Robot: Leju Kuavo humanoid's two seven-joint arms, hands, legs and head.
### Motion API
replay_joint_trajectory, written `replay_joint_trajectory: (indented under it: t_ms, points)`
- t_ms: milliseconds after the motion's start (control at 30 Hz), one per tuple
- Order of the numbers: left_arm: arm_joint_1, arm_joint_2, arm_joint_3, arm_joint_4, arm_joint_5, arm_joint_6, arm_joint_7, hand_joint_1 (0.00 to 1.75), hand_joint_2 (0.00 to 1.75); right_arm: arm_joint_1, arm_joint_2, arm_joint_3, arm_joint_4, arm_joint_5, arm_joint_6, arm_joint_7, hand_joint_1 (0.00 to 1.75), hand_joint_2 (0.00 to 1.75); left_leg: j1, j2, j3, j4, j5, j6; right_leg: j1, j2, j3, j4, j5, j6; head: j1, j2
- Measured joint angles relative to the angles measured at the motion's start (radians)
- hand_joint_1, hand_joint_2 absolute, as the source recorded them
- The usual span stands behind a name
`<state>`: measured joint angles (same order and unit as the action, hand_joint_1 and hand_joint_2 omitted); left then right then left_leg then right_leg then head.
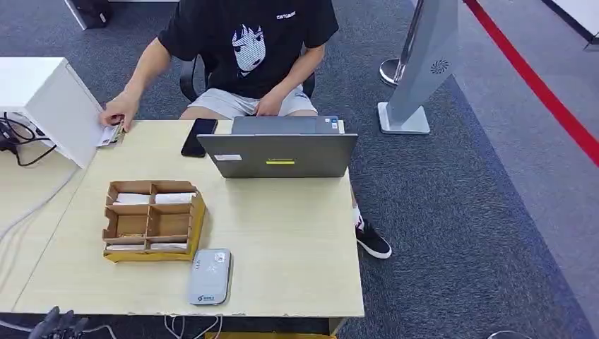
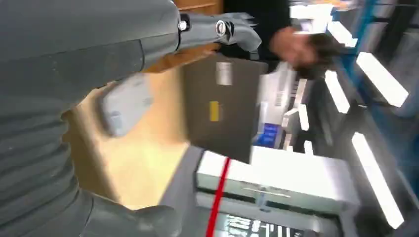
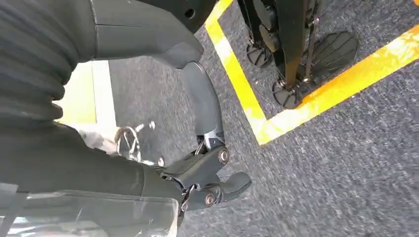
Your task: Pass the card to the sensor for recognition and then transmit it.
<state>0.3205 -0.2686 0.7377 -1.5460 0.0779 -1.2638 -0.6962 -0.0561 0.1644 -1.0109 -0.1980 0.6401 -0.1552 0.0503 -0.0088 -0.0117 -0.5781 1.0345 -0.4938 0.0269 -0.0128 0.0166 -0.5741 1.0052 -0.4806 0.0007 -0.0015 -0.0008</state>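
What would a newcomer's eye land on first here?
Probably the person in a black shirt seated at the far side of the table, one hand on cards at its far left corner, behind a grey laptop. Next, the cardboard tray of cards near the table's left side, with the grey sensor just in front of it at the near edge. The left hand is raised above table height at the table's near left corner.

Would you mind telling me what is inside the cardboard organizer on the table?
The cardboard organizer has six compartments: white cards lie in the far and near pairs, and the middle two look empty. What is printed on the cards cannot be read.
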Motion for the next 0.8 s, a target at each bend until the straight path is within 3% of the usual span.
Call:
replay_joint_trajectory:
  t_ms: [167, 333, 433, 600, 633, 667, 700, 733, 767, 800]
  points:
    - [-0.047, 0.027, 0.066, 0.296, -0.137, 0.005, -0.003, 0.0, 1.75, 0.002, 0.003, 0.021, 0.0, 0.031, 0.016, -0.019, 0.0, 1.75, 0.0, -0.001, 0.0, 0.0, 0.0, 0.0, 0.0, -0.001, 0.001, 0.0, -0.001, 0.001, 0.001, 0.0]
    - [-0.127, 0.059, 0.167, 0.657, -0.181, 0.071, -0.003, 0.0, 1.75, 0.004, 0.013, 0.028, 0.0, 0.074, 0.014, 0.031, 0.0, 1.75, 0.0, -0.002, 0.001, 0.0, 0.0, 0.0, 0.0, -0.001, 0.001, 0.0, -0.001, 0.001, 0.001, 0.0]
    - [-0.183, 0.039, 0.255, 0.841, -0.134, 0.173, -0.004, 0.0, 1.75, 0.005, 0.014, 0.028, 0.0, 0.083, 0.012, 0.074, 0.0, 1.75, -0.001, -0.003, 0.0, 0.0, 0.0, 0.0, 0.0, -0.003, 0.001, 0.0, -0.001, 0.002, 0.001, 0.0]
    - [-0.239, 0.003, 0.342, 1.003, -0.109, 0.261, -0.004, 0.0, 1.75, 0.005, 0.013, 0.028, 0.0, 0.082, 0.012, 0.091, 0.0, 1.75, -0.001, -0.003, 0.001, 0.0, -0.001, 0.0, -0.001, -0.003, 0.002, -0.001, -0.001, 0.002, 0.001, 0.0]
    - [-0.253, 0.001, 0.371, 1.054, -0.092, 0.315, -0.004, 0.0, 1.75, 0.005, 0.013, 0.027, 0.0, 0.082, 0.013, 0.092, 0.0, 1.75, -0.001, -0.003, 0.001, 0.0, -0.001, 0.001, -0.001, -0.003, 0.002, -0.001, -0.001, 0.002, 0.001, 0.0]
    - [-0.266, -0.003, 0.4, 1.096, -0.073, 0.365, 0.007, 0.14, 1.75, 0.005, 0.013, 0.027, 0.0, 0.082, 0.014, 0.087, 0.14, 1.75, -0.001, -0.003, 0.001, 0.0, -0.001, 0.001, -0.001, -0.003, 0.002, -0.001, -0.001, 0.002, 0.0, 0.0]
    - [-0.276, -0.003, 0.424, 1.122, -0.058, 0.412, 0.025, 1.75, 1.75, 0.005, 0.013, 0.027, 0.0, 0.082, 0.018, 0.08, 1.62, 1.75, -0.001, -0.003, 0.001, 0.0, -0.001, 0.001, -0.001, -0.003, 0.002, -0.001, -0.001, 0.002, 0.001, 0.0]
    - [-0.287, -0.005, 0.45, 1.154, -0.042, 0.467, 0.054, 1.75, 1.75, 0.005, 0.013, 0.027, 0.0, 0.085, 0.023, 0.072, 1.75, 1.75, -0.001, -0.003, 0.001, 0.0, -0.001, 0.001, -0.001, -0.003, 0.002, -0.001, -0.001, 0.002, 0.001, 0.0]
    - [-0.296, 0.004, 0.475, 1.179, -0.034, 0.532, 0.111, 1.75, 1.75, 0.005, 0.013, 0.027, -0.001, 0.093, 0.034, 0.066, 1.75, 1.75, -0.001, -0.003, 0.001, 0.0, -0.001, 0.001, -0.001, -0.003, 0.002, -0.001, -0.001, 0.002, 0.001, 0.0]
    - [-0.306, 0.024, 0.497, 1.203, -0.017, 0.622, 0.214, 1.75, 1.75, 0.005, 0.013, 0.027, -0.001, 0.106, 0.046, 0.056, 1.75, 1.75, -0.001, -0.003, 0.001, 0.0, -0.001, 0.001, 0.0, -0.003, 0.002, -0.001, -0.001, 0.002, 0.0, 0.0]
